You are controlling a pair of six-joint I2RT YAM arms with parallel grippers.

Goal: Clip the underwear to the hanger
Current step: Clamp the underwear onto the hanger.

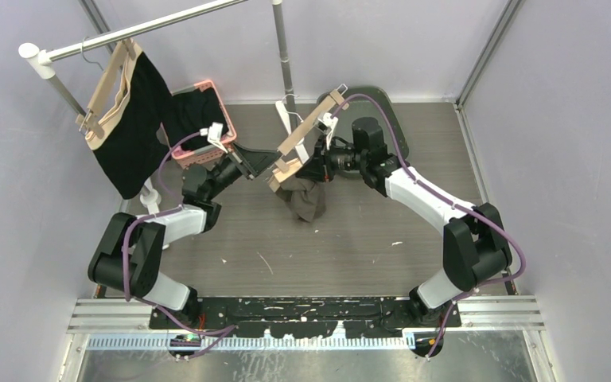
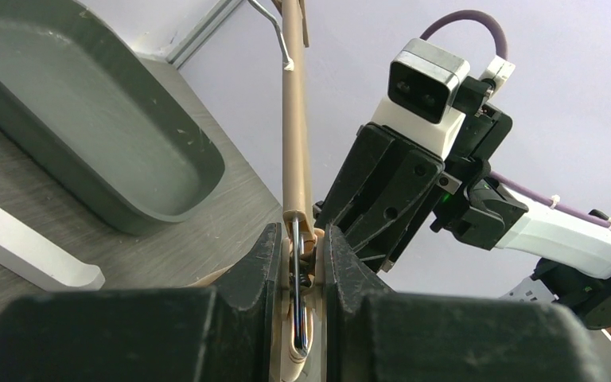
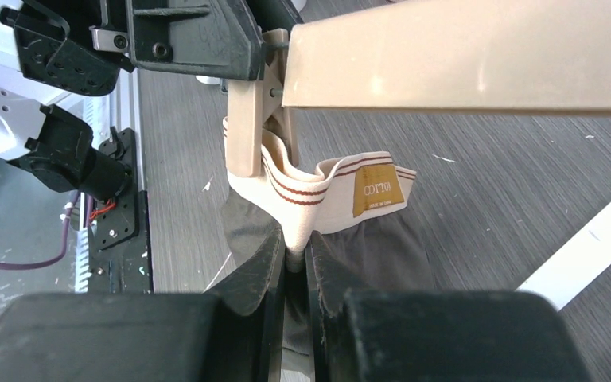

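Observation:
A wooden hanger (image 1: 309, 127) hangs tilted above the table's middle. My left gripper (image 1: 274, 165) is shut on its lower clip (image 2: 297, 267), squeezing it from both sides. In the right wrist view the clip (image 3: 247, 119) sits at the end of the hanger bar (image 3: 461, 56), and the cream waistband (image 3: 342, 187) with brown stripes runs up into it. My right gripper (image 3: 294, 259) is shut on the waistband just below the clip. The grey-brown underwear (image 1: 305, 200) droops beneath the hanger. My right gripper (image 1: 315, 159) is beside the clip.
A rail at the back left holds another hanger with black underwear (image 1: 131, 123). A pink basket (image 1: 215, 95) stands behind my left arm. A dark tray (image 1: 386, 103) lies at the back, also in the left wrist view (image 2: 87, 135). White stand feet lie on the table (image 2: 24, 251).

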